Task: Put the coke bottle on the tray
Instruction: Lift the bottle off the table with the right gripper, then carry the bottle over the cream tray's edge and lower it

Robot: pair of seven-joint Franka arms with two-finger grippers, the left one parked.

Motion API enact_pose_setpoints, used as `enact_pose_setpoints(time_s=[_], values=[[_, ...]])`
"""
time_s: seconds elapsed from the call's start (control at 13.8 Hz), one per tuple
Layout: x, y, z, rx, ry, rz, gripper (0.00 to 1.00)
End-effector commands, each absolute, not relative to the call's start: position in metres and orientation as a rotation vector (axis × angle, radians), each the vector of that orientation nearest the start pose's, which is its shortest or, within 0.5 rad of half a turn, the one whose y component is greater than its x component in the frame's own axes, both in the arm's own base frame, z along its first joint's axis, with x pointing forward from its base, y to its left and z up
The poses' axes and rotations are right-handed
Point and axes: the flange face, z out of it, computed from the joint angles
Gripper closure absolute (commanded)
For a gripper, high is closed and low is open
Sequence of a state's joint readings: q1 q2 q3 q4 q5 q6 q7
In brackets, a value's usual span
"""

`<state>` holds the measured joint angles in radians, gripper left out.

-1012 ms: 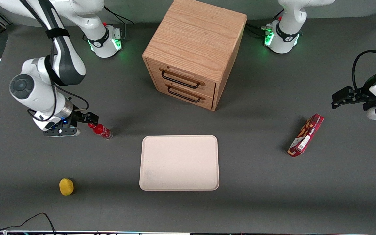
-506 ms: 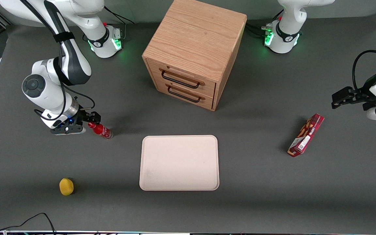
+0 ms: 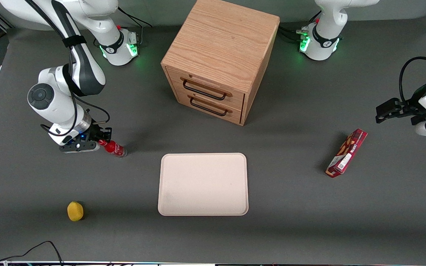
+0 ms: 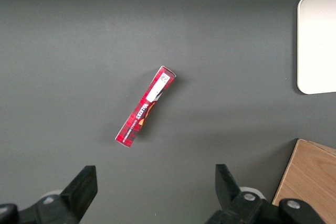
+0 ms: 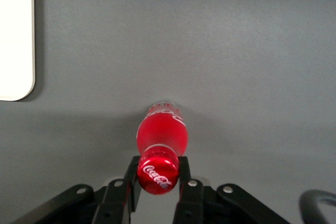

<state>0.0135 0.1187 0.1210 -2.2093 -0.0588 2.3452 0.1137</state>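
Note:
The coke bottle (image 3: 115, 148) stands on the grey table toward the working arm's end, red cap up, clear base on the surface. In the right wrist view the bottle (image 5: 161, 132) has its cap between my black fingers (image 5: 131, 174), which touch it on both sides. My gripper (image 3: 101, 140) (image 5: 158, 176) is shut on the bottle's neck and cap. The cream-beige tray (image 3: 202, 184) lies flat at the table's middle, empty, apart from the bottle; its rounded corner shows in the right wrist view (image 5: 16, 35) and in the left wrist view (image 4: 317, 40).
A wooden drawer cabinet (image 3: 220, 59) stands farther from the front camera than the tray. A red snack box (image 3: 347, 152) (image 4: 145, 106) lies toward the parked arm's end. A small yellow object (image 3: 75, 211) sits nearer the front camera than the bottle.
My gripper has lowered over the bottle's cap and closed on it. The bottle has stayed at about the same spot.

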Motion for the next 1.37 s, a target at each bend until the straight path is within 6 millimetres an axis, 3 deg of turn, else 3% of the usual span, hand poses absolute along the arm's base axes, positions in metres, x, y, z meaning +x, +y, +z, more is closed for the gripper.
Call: enact_pose_setpoints(time_s=[0.0,0.14,0.36,0.58,0.8,1.01,1.3], values=[[0.546,0.081,0.342,-3.170,-0.090,-0.088,1.00],[0.559,0.081,0.377,-3.181,-0.080,-0.052,1.00],[0.582,0.080,0.467,-3.201,-0.061,0.090,1.00],[0.587,0.075,0.557,-3.191,-0.031,0.127,1.00],[0.595,0.071,0.620,-3.160,-0.015,0.216,1.00],[0.615,0.074,0.632,-3.118,-0.112,0.239,1.00],[0.656,0.152,0.587,-3.100,-0.283,0.111,1.00]])
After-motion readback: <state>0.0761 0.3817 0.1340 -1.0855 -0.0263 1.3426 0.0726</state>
